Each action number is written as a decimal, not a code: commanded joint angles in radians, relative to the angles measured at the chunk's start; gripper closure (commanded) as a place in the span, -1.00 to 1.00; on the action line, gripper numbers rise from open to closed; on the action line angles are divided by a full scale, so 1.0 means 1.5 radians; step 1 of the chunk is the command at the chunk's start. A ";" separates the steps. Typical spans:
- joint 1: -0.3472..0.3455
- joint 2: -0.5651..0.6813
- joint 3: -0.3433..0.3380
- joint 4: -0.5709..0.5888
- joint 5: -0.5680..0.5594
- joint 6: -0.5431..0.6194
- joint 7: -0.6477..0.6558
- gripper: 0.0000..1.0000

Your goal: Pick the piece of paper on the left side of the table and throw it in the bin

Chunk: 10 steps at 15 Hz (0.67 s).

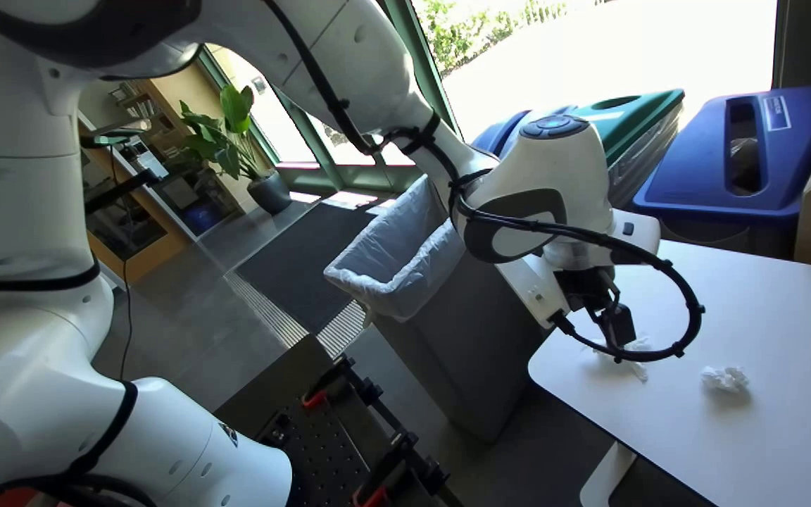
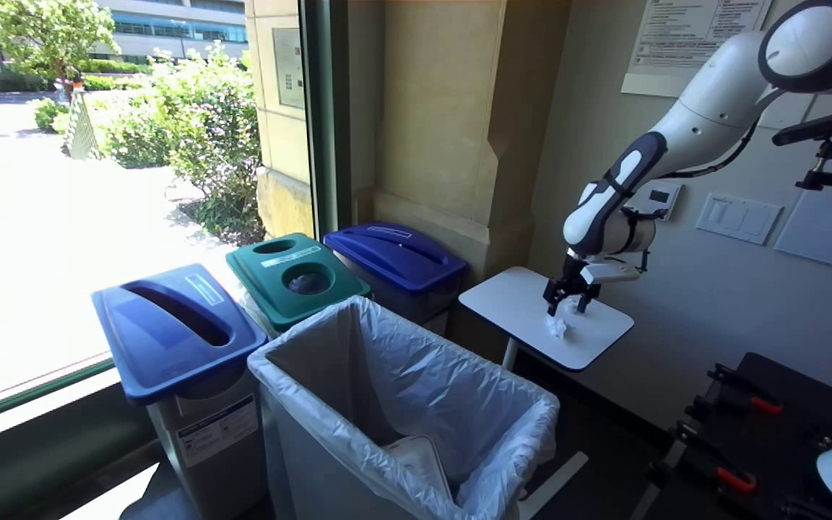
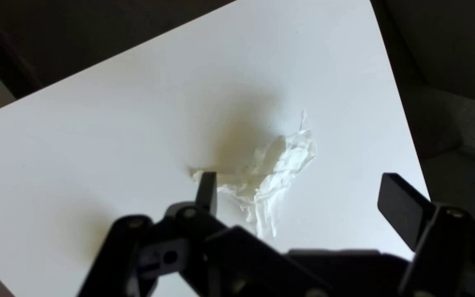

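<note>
The piece of paper (image 3: 287,161), a crumpled white wad, lies on the white table (image 3: 344,82) near a corner. It shows in both exterior views (image 1: 638,370) (image 2: 556,328). My gripper (image 3: 298,181) is open and empty, pointing down just above the paper. In the wrist view the left finger overlaps the paper's left end, and the right finger is well apart from it. The gripper partly hides the paper in an exterior view (image 1: 617,331). The dark grey bin (image 1: 462,338) with a pale liner stands beside the table; it also shows here (image 2: 315,455).
Another white wad (image 1: 726,380) lies on the table, also seen close behind the fingers (image 2: 573,303). A blue-lidded bin (image 1: 694,162) and a green-lidded bin (image 2: 279,289) stand beyond. A black perforated board (image 1: 338,440) with clamps is near the arm's base.
</note>
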 commanded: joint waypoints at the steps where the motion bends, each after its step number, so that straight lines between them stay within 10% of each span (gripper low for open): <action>1: -0.022 0.055 0.015 0.059 0.001 0.018 0.028 -1.00; 4: -0.027 0.089 0.016 0.094 -0.004 0.011 0.033 -1.00; 5: -0.030 0.099 0.018 0.103 -0.003 0.011 0.032 -0.50; 10: -0.030 0.124 0.018 0.133 -0.004 0.009 0.041 0.19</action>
